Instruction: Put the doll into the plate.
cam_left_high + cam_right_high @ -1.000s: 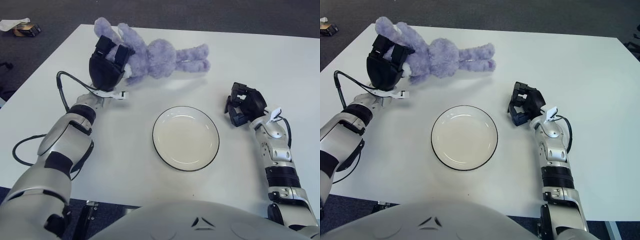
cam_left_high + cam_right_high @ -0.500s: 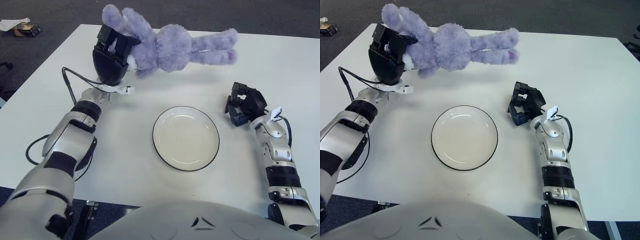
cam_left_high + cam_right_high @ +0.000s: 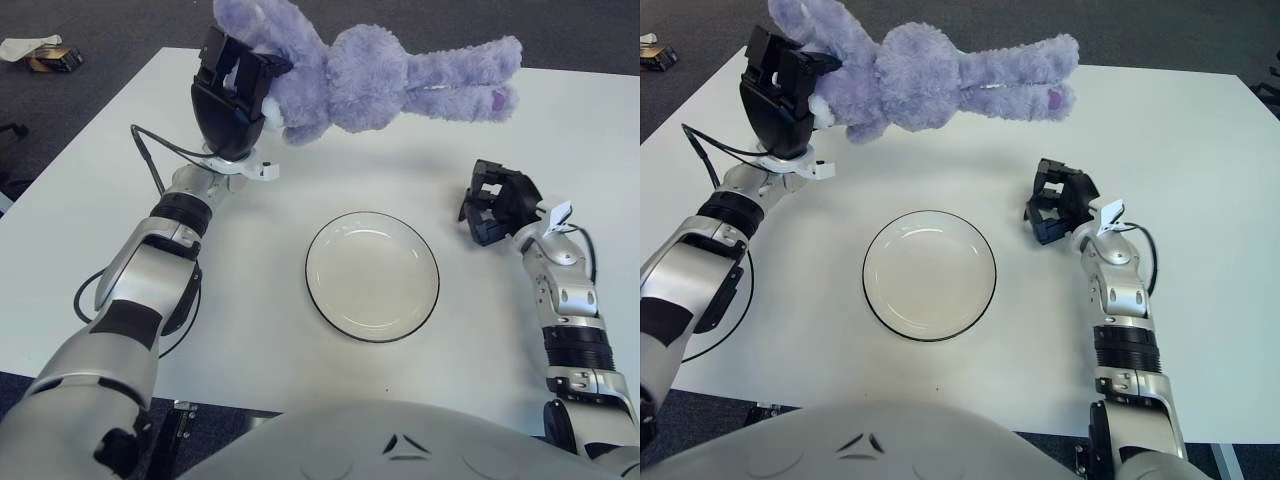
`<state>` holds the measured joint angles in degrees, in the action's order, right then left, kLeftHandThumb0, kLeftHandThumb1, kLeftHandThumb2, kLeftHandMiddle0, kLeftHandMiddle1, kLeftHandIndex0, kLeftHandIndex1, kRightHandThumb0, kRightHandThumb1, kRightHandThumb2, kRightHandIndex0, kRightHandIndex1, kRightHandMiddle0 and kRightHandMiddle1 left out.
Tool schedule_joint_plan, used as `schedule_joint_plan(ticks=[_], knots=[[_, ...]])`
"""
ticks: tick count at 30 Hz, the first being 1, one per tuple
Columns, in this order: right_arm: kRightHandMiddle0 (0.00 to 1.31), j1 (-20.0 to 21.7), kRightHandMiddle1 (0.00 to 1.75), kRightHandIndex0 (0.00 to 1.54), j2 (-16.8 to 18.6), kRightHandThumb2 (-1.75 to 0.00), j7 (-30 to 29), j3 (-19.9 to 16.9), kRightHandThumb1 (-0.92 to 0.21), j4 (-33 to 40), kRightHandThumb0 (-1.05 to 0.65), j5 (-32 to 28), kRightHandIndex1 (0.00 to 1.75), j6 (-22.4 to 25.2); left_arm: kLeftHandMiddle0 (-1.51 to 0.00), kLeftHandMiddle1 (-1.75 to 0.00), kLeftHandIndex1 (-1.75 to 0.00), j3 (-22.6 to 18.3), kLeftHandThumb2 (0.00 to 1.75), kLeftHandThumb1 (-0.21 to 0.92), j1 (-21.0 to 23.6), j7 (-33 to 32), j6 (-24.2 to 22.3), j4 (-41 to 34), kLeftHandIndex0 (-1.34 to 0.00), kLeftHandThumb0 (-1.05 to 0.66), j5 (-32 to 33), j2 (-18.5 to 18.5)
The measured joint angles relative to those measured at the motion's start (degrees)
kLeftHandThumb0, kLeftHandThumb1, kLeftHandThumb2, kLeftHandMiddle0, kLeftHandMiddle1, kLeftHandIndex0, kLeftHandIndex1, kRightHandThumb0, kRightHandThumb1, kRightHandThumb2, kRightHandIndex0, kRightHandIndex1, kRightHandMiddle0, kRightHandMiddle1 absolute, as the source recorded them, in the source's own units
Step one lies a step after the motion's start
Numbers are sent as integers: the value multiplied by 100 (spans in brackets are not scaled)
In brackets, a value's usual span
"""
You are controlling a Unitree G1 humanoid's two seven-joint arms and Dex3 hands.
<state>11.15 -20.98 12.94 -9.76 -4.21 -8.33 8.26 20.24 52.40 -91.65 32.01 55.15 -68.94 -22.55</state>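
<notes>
My left hand [image 3: 234,92] is shut on the head end of a purple plush doll [image 3: 375,80] and holds it in the air above the far part of the white table [image 3: 100,180]. The doll lies level, its legs pointing right. A white plate [image 3: 371,275] with a dark rim sits empty on the table in front of me, below and nearer than the doll. My right hand [image 3: 496,210] hovers just right of the plate with its fingers curled, holding nothing.
A black cable [image 3: 150,165] loops from my left wrist over the table. Small items [image 3: 40,55] lie on the dark floor beyond the table's far left corner.
My left hand has lifted the doll off the table and carried it up and to the right. My right hand has shifted slightly right and farther away.
</notes>
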Motion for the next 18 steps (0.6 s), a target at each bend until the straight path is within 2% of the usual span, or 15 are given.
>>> schedule_joint_plan(ticks=[6,10,14,18], knots=[[53,336,175,87,-45,-145,-621,3,-13,297,0,592,148,14,-86,-164,-175,73,160,4,206,-19,-339,-7,-59,0,-404,32],[43,646,175,79,-59,-133,-1007,72,-24,642,0,1126,150,-145,-83,-164,-175,403,157,8,432,-38,-483,100,-56,0,-774,50],[39,855,175,76,-87,-128,-1128,170,-29,1012,0,1445,150,-434,-82,-164,-175,709,155,9,598,-36,-516,229,-55,0,-1043,49],[37,913,175,74,-93,-125,-1118,270,-32,1209,0,1599,151,-485,-82,-163,-175,894,153,10,646,-39,-601,356,-54,0,-1134,48]])
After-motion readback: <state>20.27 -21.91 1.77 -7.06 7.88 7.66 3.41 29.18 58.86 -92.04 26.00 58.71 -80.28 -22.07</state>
